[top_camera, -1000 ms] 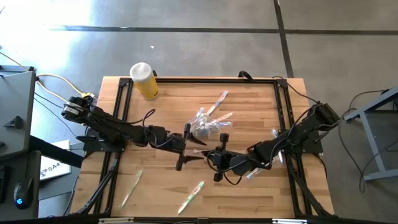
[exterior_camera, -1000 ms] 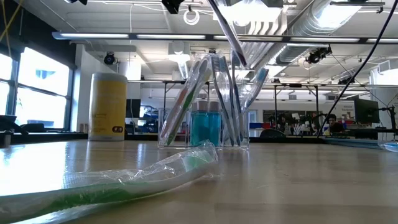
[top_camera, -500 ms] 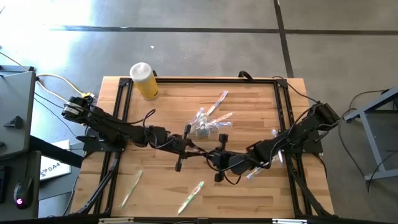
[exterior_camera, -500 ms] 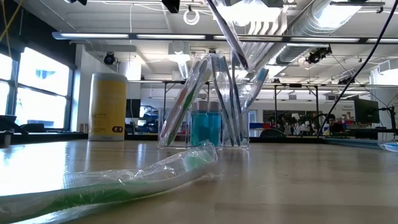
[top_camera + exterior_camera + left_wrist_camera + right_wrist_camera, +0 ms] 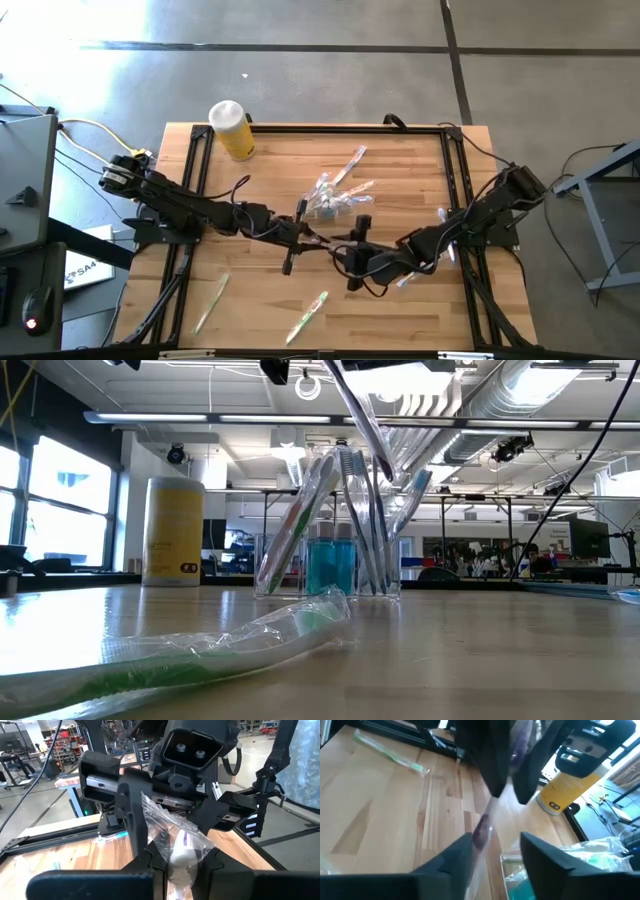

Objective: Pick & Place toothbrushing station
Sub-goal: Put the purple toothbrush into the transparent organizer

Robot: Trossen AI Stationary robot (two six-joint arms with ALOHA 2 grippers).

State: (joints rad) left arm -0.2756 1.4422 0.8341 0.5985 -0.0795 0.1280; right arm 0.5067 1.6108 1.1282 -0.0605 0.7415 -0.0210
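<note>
Left claw (image 5: pixel 303 237): clamped on plastic-wrapped purple-handled toothbrush (image 5: pixel 178 851), mid-counter beside clear plastic container (image 5: pixel 326 205). Right claw (image 5: pixel 352 250): part-open astride it, opened wider than a second ago; handover judged under way.

A pale wooden table (image 5: pixel 400 310) with visible plank grain carries a clear, glossy plastic container (image 5: pixel 340 540). Crinkled transparent film wraps a green-handled toothbrush (image 5: pixel 190 655). A yellow bottle (image 5: pixel 233 132) has a smooth white cap. Both arms (image 5: pixel 200 210) are matt black.
</note>
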